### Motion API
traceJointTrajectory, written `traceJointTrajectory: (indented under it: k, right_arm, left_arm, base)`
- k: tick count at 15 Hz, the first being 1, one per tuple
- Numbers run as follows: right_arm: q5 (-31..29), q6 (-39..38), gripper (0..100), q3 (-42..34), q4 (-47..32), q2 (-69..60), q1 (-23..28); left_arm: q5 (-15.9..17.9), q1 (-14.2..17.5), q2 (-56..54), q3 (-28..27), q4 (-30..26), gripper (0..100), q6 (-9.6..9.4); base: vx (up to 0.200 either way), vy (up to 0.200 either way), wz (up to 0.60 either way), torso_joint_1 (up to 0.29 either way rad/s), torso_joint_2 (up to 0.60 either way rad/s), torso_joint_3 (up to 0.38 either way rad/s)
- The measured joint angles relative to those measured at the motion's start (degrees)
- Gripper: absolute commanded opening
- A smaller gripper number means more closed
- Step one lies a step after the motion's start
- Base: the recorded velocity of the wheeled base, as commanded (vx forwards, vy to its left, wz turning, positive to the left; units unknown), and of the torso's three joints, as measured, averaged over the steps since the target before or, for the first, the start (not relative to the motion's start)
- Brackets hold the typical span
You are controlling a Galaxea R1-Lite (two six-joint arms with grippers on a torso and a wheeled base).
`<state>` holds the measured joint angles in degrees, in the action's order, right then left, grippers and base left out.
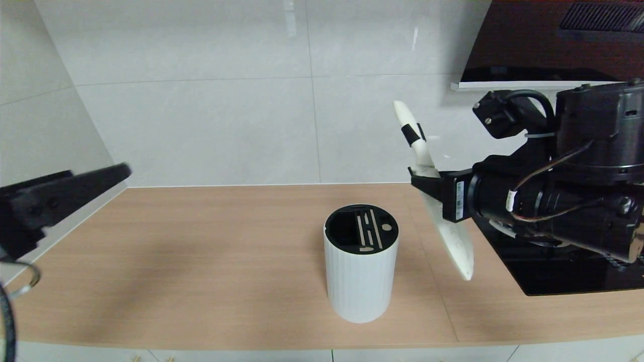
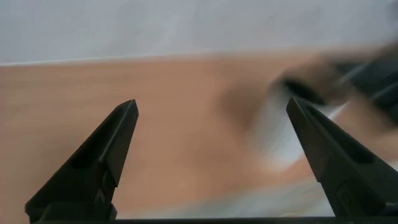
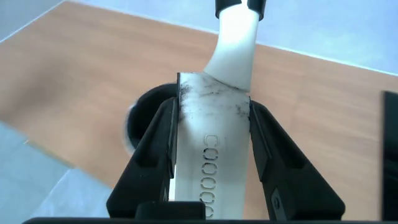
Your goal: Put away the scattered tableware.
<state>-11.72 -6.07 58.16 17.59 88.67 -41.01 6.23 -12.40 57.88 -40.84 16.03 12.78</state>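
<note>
At the middle of the wooden surface point(image 1: 201, 251), seen from the head camera, stands a white ribbed holder point(image 1: 360, 261), upright, its black top cut with slots and one larger opening. To its right my right pincer point(image 1: 427, 183) is clamped on a white knife point(image 1: 455, 241). The knife is tilted, with the blade tip pointing down and the black-banded handle rising toward the tiled wall point(image 1: 201, 125). It is near the holder but apart from it. A black cooktop point(image 1: 553, 271) is set into the surface under that arm. My left pincer point(image 1: 75, 188) hangs at the far left, well apart from the holder.

From the left wrist, my left pincer point(image 2: 211, 106) has its two fingers spread wide with nothing between them. Beyond them lie the surface point(image 2: 174, 124) and a blurred white shape that seems to be the holder point(image 2: 280, 137).

From the right wrist, my right pincer point(image 3: 213, 118) grips the knife point(image 3: 233, 43) across the flat of the blade, just beside where it joins the handle. Past the fingers, the dark top of the holder point(image 3: 146, 115) shows against the surface point(image 3: 93, 62).
</note>
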Motion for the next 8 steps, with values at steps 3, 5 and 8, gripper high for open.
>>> traceJointTrajectory:
  k: [3, 5, 8]
  right_arm:
    - [-1.3, -0.2, 0, -0.6, 0.1, 2.1, -4.4]
    - [-1.6, -0.3, 0, -0.9, 1.5, 4.1, -6.8]
    - [-2.8, -2.9, 0, -1.1, 2.7, 5.7, -10.8]
  left_arm:
    - [0.1, -5.2, 14.1, -1.0, 17.6, 100, 5.62]
    - [0.3, -10.6, 21.0, -1.4, 22.6, 100, 16.07]
    - [6.4, -14.8, 26.4, -3.6, 24.0, 100, 23.02]
  base:
    - [0.000, 0.000, 0.00, 0.000, 0.00, 0.000]
    - [0.000, 0.000, 0.00, 0.000, 0.00, 0.000]
    - [0.000, 0.000, 0.00, 0.000, 0.00, 0.000]
